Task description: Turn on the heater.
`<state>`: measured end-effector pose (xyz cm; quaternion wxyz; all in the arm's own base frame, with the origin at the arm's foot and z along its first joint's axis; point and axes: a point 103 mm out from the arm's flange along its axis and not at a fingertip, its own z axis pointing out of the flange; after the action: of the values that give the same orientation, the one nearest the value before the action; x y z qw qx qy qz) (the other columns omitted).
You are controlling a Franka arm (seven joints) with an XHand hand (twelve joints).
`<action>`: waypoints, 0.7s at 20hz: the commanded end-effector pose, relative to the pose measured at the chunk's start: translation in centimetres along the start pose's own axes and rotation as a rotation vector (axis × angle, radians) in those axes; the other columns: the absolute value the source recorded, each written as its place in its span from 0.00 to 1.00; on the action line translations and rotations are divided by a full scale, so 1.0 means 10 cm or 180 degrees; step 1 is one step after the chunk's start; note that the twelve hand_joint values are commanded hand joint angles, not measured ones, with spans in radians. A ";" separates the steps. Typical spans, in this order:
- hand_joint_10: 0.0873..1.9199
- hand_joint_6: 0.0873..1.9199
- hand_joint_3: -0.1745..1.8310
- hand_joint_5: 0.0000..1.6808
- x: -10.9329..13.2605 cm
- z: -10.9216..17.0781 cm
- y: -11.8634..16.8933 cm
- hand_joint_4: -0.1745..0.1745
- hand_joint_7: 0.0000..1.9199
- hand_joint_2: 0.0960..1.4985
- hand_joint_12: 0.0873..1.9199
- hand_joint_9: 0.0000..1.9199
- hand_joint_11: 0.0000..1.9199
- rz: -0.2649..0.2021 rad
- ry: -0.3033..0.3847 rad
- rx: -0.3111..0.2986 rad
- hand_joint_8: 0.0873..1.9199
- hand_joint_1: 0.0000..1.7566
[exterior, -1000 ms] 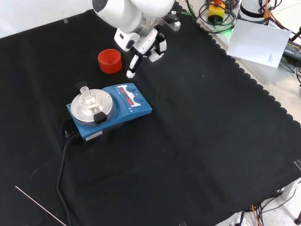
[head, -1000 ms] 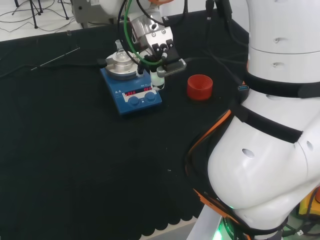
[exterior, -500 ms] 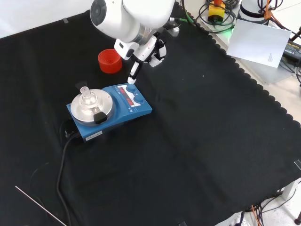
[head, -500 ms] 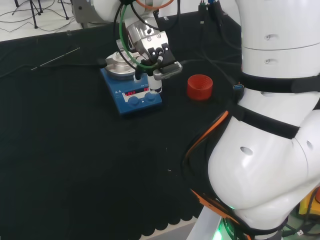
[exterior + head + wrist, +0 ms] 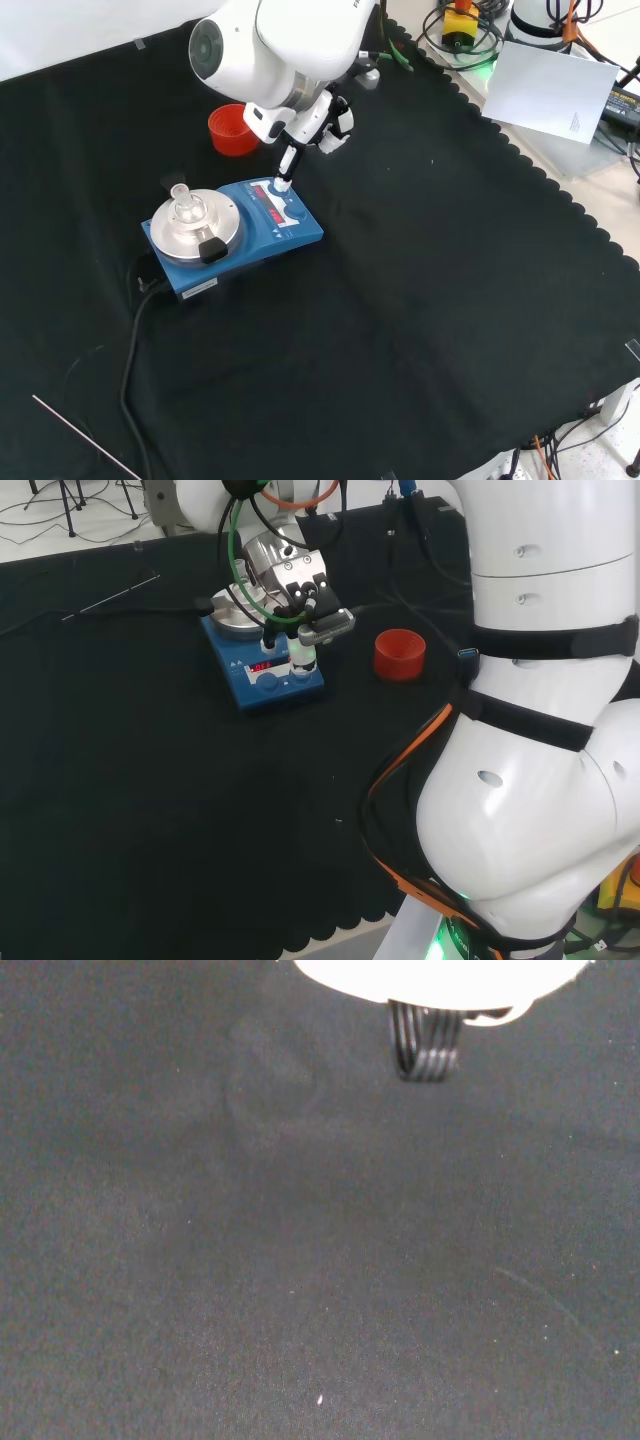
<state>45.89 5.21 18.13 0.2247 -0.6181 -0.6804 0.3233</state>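
Note:
The heater [image 5: 258, 681] [image 5: 252, 245] is a blue box with a round silver plate, red lit displays and two knobs on its front panel. A small clear flask [image 5: 181, 204] stands on the plate. The hand [image 5: 299, 578] [image 5: 322, 112] hangs over the panel end. One straight finger [image 5: 287, 166] points down and its tip reaches the panel near the knob closer to the red cup; the others are curled back. Whether the tip presses the panel is hard to tell. In the wrist view a blurred white part of the hand [image 5: 440, 975] shows over black cloth.
A red ribbed cup [image 5: 399, 653] [image 5: 230, 129] stands on the cloth just beyond the hand. The heater's black cable [image 5: 131, 345] trails toward the bench's front. A thin rod [image 5: 110, 598] [image 5: 84, 437] lies on the cloth far from the heater.
The hand has shifted slightly at the heater's panel end and come down, bringing its straight finger onto the panel by the knobs.

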 end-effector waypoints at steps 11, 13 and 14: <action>0.88 0.00 0.66 0.13 -0.02 0.12 0.11 0.47 0.93 0.37 0.78 0.99 0.93 -0.0053 -0.0052 0.0186 1.00 0.84; 0.88 0.00 0.66 0.13 -0.06 0.14 0.12 0.47 0.93 0.37 0.78 0.99 0.93 -0.0057 -0.0054 0.0202 1.00 0.84; 0.88 0.00 0.66 0.13 -0.06 0.15 0.13 0.47 0.93 0.37 0.78 0.99 0.93 -0.0059 -0.0056 0.0210 1.00 0.84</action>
<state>45.81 5.19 16.41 0.2389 -0.6034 -0.6777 0.3457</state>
